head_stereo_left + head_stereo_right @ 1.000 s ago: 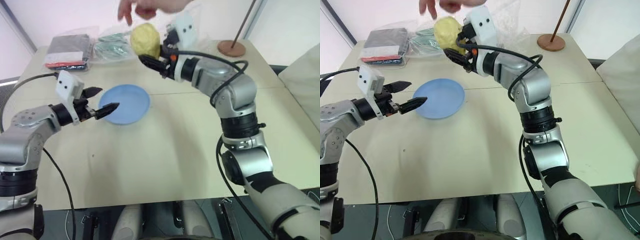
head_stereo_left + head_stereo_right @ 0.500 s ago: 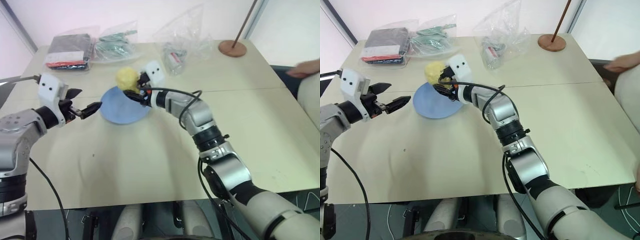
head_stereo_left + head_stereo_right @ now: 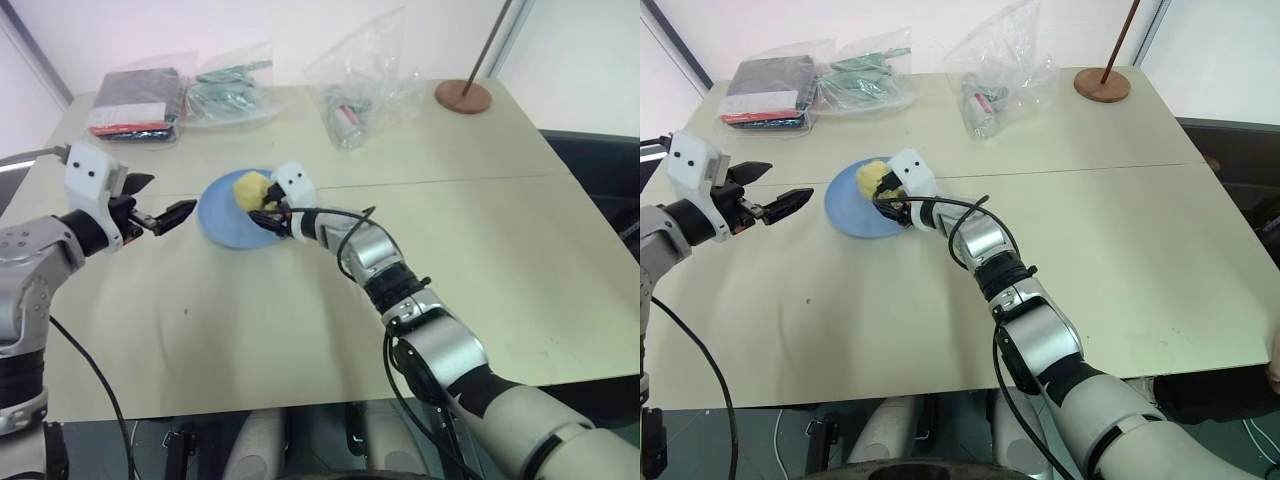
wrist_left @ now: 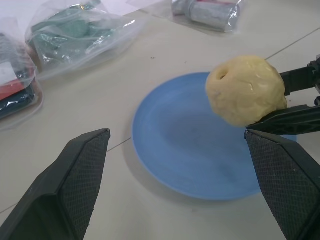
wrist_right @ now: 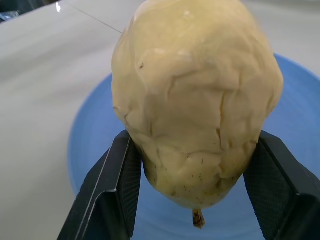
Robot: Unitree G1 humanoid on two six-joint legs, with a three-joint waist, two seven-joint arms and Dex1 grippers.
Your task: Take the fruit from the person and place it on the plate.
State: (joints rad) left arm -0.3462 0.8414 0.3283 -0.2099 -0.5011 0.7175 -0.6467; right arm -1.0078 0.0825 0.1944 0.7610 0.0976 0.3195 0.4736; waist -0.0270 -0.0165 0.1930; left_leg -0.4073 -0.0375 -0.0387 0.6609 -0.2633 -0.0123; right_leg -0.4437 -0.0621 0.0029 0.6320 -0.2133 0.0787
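Clamped on the fruit (image 5: 196, 105): right gripper (image 5: 192, 192), a black finger (image 5: 107, 192) pressed to each side, stem end toward the wrist. Held over the plate (image 4: 170, 150), above its far edge as seen from the left wrist; cannot tell whether touching the plate or just clear of it. Bumpy, pale yellow skin.

Spread wide, gripping nothing: left gripper (image 3: 158, 215), fingers (image 4: 75, 180) apart, just beside the plate's left rim, aimed across it toward the fruit. Not touching plate or fruit.

Round, light blue, flat on a beige table (image 3: 300, 330), near its middle and toward the left. Seam line running across the table past the plate's far side.

Farther back: clear bag (image 3: 360, 85) with a silvery can-like item inside; two more bags at the far left corner, one with green contents (image 3: 228, 85), one with dark and red contents (image 3: 135, 100). At the far right corner, brown disc (image 3: 463, 97) with a thin rod rising from it.
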